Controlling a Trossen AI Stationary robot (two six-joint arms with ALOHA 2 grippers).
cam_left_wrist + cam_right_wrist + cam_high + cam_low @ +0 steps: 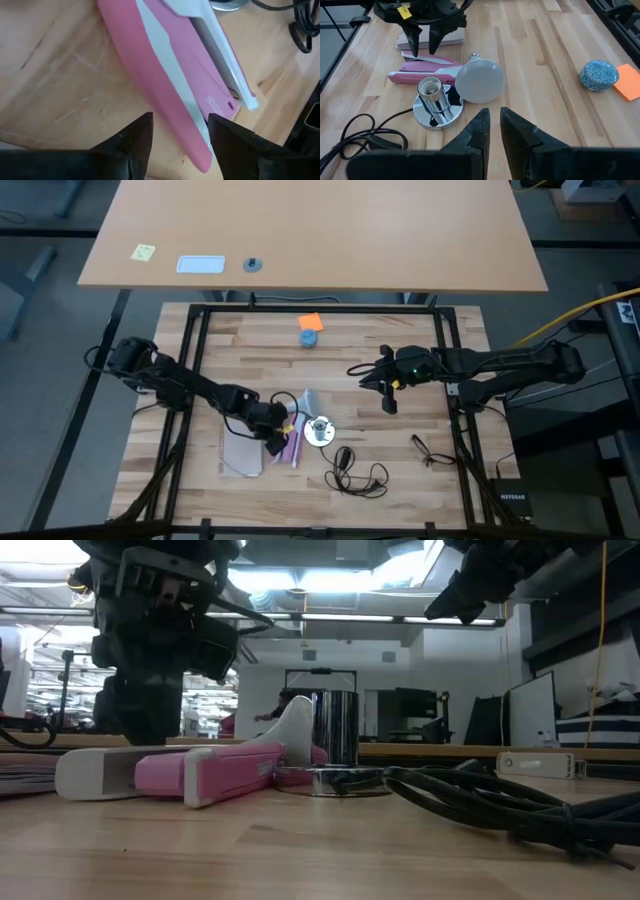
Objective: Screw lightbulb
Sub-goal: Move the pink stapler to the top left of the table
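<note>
The lightbulb (480, 80) lies on its side on the wooden table (440, 480), its globe touching the shiny silver lamp base (438, 111) and its neck pointing toward the pink and white stapler (425, 72) just beside it. In the high view these three sit together in the lower centre of the frame, with the base's black cord (358, 475) coiled to the lower right of them.

The left gripper (274, 442) hangs low at the stapler's end in the lower left of centre, its two dark fingers (131, 140) parted and empty, one tip on each side of the stapler's pink edge. Beside it lies a flat notebook (243, 456).

The right gripper (385, 398) is raised above the table to the right of centre, fingers slightly apart and holding nothing.

A small blue round object (308, 338) rests near an orange sticky note (311, 323) at upper centre.
</note>
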